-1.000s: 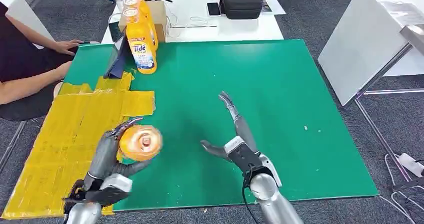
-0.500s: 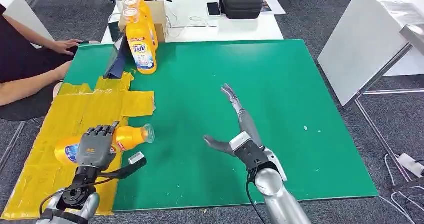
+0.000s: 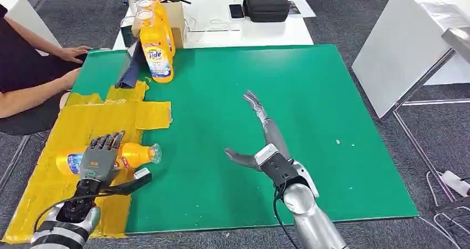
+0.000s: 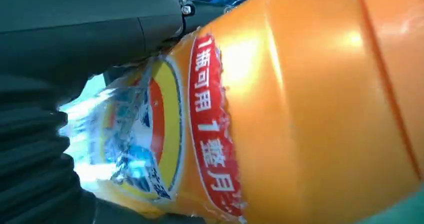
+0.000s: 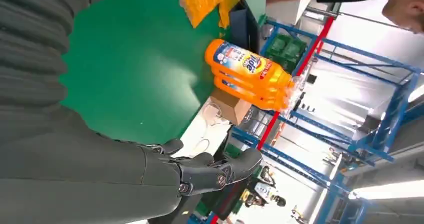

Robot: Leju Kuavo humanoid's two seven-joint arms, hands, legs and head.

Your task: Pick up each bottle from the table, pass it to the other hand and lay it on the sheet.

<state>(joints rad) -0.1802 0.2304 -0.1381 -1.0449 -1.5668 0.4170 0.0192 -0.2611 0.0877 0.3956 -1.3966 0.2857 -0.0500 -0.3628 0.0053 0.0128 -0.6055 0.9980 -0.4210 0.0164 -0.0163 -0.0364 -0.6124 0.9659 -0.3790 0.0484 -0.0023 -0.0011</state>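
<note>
Head view, bottle [image 3: 136, 153] under left hand [image 3: 98, 159], on sheet [image 3: 66, 127]

We see the left hand [image 3: 100, 156] resting over a bottle [image 3: 133, 154] lying on the yellow sheet [image 3: 83, 128] at near left. The right hand [image 3: 265, 143] hangs open above the green tabletop [image 3: 310, 93]. Three upright bottles [image 3: 154, 45] stand far left.

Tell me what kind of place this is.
Probably a robot test lab or workshop: a green mat laid as a work surface, blue metal racking behind it, and a white table carrying a black case.
</note>
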